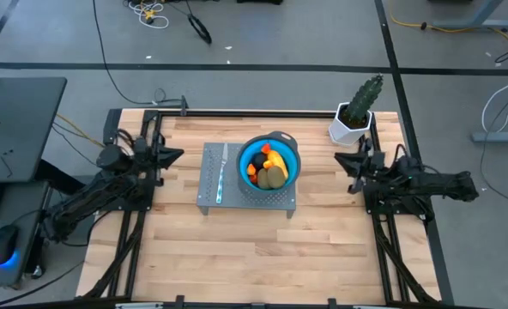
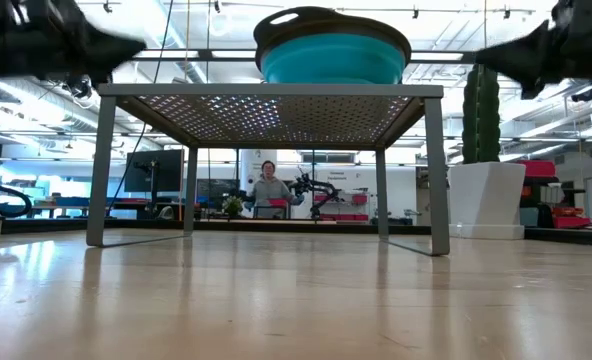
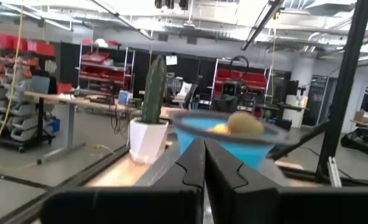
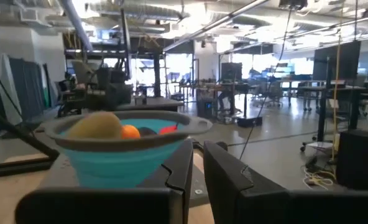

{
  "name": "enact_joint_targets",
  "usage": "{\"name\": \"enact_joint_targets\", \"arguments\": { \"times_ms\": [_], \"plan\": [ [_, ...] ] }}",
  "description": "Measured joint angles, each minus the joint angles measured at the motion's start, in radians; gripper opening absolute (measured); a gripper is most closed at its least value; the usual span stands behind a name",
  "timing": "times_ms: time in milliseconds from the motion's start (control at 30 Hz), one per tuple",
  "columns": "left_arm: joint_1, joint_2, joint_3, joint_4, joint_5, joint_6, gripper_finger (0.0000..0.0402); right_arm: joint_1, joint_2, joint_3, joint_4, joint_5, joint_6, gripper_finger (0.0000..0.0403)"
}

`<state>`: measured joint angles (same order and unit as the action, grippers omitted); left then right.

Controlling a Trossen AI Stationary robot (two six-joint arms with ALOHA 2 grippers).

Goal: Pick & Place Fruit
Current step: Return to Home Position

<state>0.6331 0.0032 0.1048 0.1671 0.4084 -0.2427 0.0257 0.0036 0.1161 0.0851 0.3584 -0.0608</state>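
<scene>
The toy fruits lie piled in the round blue bowl: a yellow-orange oval, an olive-brown oval, a dark round one, and small orange and red pieces. The bowl stands on a grey perforated stand. My left gripper hovers left of the stand, shut and empty. My right gripper hovers right of it, shut and empty. Both point at the bowl. The left wrist view shows the bowl beyond my shut fingers, and so does the right wrist view, beyond my right gripper.
A slim knife with a light blue handle lies on the stand left of the bowl. A cactus in a white pot stands at the table's far right. The wooden table lies bare in front of the stand. A person stands far behind the table.
</scene>
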Motion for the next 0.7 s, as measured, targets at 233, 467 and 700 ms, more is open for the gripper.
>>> {"name": "enact_joint_targets", "arguments": {
  "times_ms": [233,467,700],
  "plan": [
    [0.0,0.001,-0.095,0.071,-0.024,0.057,0.0021,0.0,0.004,-0.106,0.047,0.009,0.046,0.0046],
    [0.0,0.001,-0.097,0.028,-0.021,0.141,0.0007,0.0,0.006,-0.106,-0.016,0.032,0.086,0.0046],
    [0.0,0.001,-0.097,-0.013,-0.029,0.181,0.0017,0.0,0.016,-0.106,-0.027,-0.031,0.078,0.0046]
  ]
}}
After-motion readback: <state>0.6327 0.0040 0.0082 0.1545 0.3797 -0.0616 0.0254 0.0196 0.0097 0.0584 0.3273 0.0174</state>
